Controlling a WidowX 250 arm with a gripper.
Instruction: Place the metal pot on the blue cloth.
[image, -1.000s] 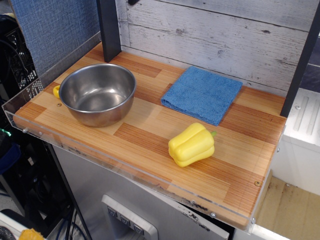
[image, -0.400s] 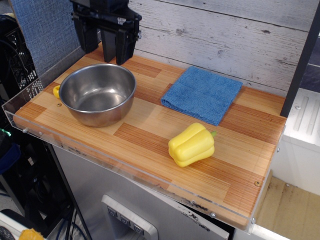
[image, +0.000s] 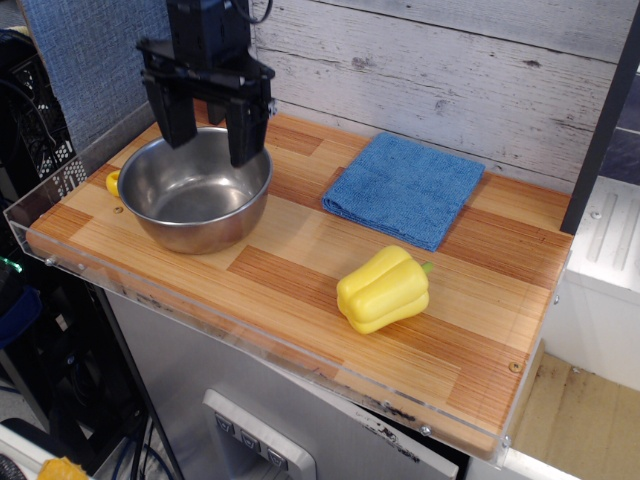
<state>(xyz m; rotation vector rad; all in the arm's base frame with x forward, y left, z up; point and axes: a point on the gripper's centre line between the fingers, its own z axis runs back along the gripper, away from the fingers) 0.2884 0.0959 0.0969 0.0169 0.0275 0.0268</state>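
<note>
The metal pot (image: 190, 195) is a round shiny steel bowl standing upright on the left part of the wooden table. The blue cloth (image: 405, 187) lies folded flat at the back centre, to the right of the pot and apart from it. My black gripper (image: 212, 140) hangs open over the pot's back rim, its two fingers pointing down with a wide gap. One finger is over the bowl's back left, the other (image: 245, 135) over its back right rim. It holds nothing.
A yellow pepper (image: 383, 289) lies at the front centre of the table (image: 300, 265). A small yellow object (image: 113, 182) peeks out left of the pot. A clear plastic lip runs along the table's front and left edges. A plank wall stands behind.
The gripper has come into view from the top and dropped down and forward, from the back wall to just over the pot's back rim. Pot, cloth and pepper have not moved.
</note>
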